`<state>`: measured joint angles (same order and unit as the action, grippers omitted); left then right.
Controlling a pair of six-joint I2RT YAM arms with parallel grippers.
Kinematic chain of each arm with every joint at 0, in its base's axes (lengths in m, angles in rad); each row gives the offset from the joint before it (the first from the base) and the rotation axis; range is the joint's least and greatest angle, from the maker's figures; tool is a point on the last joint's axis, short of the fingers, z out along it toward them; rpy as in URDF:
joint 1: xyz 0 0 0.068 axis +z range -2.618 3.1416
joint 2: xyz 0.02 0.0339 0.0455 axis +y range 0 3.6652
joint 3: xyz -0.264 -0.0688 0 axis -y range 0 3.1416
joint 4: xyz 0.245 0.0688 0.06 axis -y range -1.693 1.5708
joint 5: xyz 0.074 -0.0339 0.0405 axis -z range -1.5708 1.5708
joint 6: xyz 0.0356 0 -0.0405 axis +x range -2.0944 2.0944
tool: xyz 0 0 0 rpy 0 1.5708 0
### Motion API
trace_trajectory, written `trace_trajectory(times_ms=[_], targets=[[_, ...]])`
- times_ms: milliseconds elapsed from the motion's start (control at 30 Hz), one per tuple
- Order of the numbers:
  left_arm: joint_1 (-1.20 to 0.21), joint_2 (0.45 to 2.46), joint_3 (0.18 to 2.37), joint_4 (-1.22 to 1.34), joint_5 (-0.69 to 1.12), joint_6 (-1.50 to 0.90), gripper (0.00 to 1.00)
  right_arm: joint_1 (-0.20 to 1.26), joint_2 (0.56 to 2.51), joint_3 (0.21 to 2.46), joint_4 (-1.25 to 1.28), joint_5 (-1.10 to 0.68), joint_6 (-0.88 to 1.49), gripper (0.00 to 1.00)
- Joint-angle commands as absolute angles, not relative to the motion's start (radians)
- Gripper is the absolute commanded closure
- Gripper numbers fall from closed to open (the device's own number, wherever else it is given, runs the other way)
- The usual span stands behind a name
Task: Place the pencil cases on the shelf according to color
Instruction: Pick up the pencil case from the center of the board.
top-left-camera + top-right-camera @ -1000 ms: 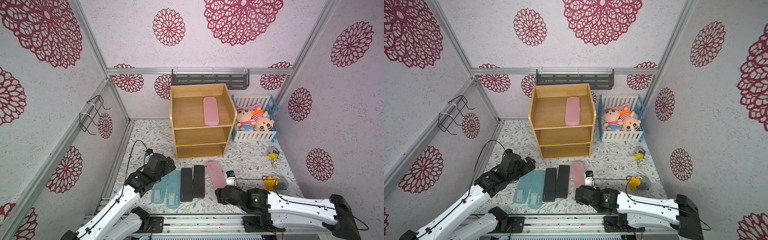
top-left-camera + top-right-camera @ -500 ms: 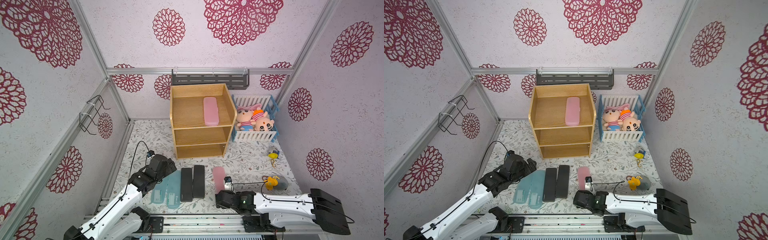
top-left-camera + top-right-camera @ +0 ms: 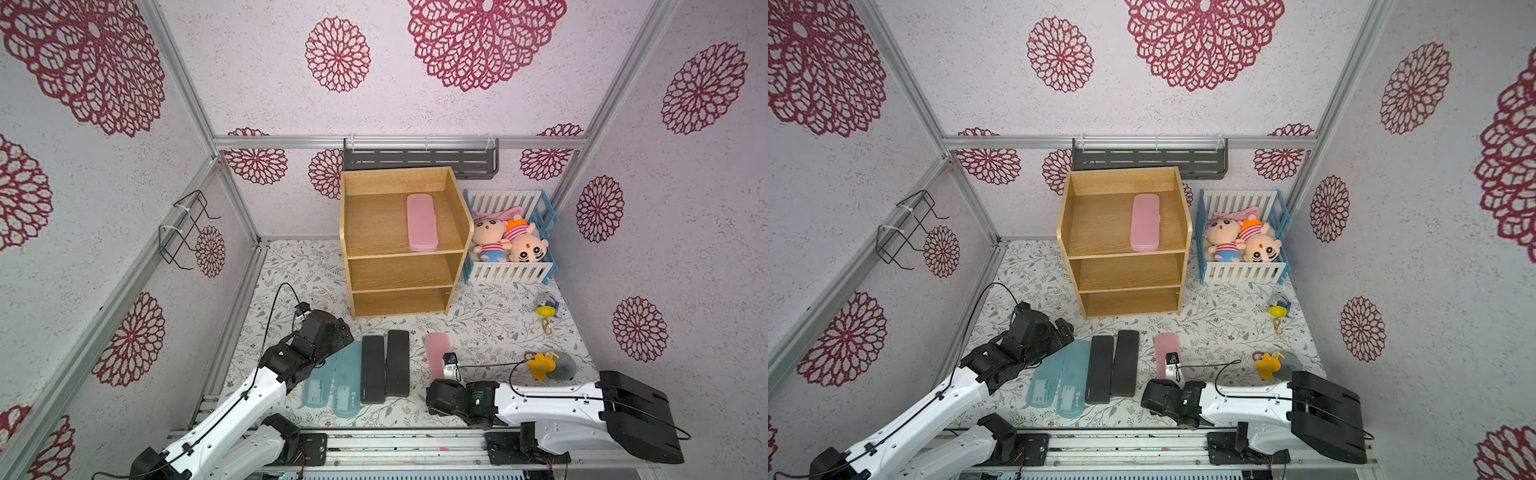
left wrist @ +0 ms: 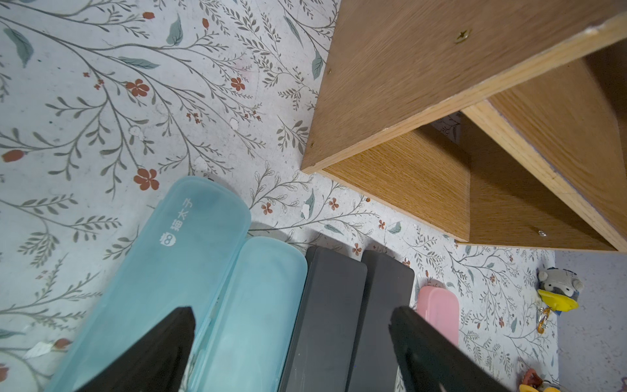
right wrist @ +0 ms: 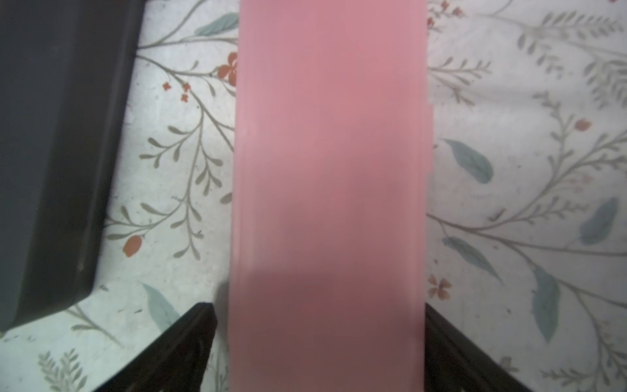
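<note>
The oak shelf (image 3: 374, 224) (image 3: 1100, 224) holds one pink pencil case (image 3: 422, 222) (image 3: 1145, 222) on its top tier. On the floral mat in front lie two light blue cases (image 3: 347, 382) (image 4: 190, 258), two black cases (image 3: 372, 370) (image 4: 325, 312) and a second pink case (image 3: 435, 349) (image 5: 329, 152). My right gripper (image 5: 319, 307) is open and straddles this pink case near its near end, with a thin gap at one finger. My left gripper (image 4: 291, 315) (image 3: 340, 332) is open and hovers above the far ends of the blue and black cases, holding nothing.
A white-and-blue crib (image 3: 511, 270) with plush toys stands right of the shelf. A grey slotted rack (image 3: 419, 160) hangs on the back wall and a wire rack (image 3: 183, 228) on the left wall. Small keychain toys (image 3: 546, 309) (image 3: 540, 365) lie at the right.
My right arm has folded back and its wrist has come down over the near end of the floor pink case. The left arm has hardly moved.
</note>
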<state>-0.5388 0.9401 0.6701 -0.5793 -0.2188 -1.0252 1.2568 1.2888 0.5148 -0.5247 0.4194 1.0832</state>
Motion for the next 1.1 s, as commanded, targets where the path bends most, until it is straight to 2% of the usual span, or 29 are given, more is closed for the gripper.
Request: trace_trajectory(times_ms=[0, 167, 333, 500, 633, 867, 1067], targets=[[-0.548, 0.950, 0.666, -0.559, -0.235, -1.024, 0.03, 1.252, 1.370, 0.480, -0.453, 0.325, 1.113, 0.15], [-0.548, 0.932, 0.671, -0.573, -0.235, -1.026, 0.03, 1.261, 1.357, 0.483, -0.485, 0.361, 1.161, 0.32], [-0.548, 0.902, 0.688, -0.607, -0.248, -1.022, 0.03, 1.291, 1.209, 0.544, -0.599, 0.454, 1.172, 0.40], [-0.546, 0.887, 0.736, -0.660, -0.262, -1.014, 0.03, 1.304, 1.059, 0.656, -0.679, 0.500, 1.110, 0.43], [-0.545, 0.865, 0.773, -0.684, -0.271, -0.999, 0.03, 1.327, 1.016, 0.758, -0.656, 0.495, 1.009, 0.46], [-0.483, 0.848, 0.829, -0.720, -0.258, -0.980, 0.03, 1.388, 1.160, 1.018, -0.609, 0.510, 0.820, 0.46], [-0.381, 0.828, 0.851, -0.736, -0.197, -0.950, 0.03, 1.367, 1.263, 1.251, -0.604, 0.582, 0.709, 0.46]])
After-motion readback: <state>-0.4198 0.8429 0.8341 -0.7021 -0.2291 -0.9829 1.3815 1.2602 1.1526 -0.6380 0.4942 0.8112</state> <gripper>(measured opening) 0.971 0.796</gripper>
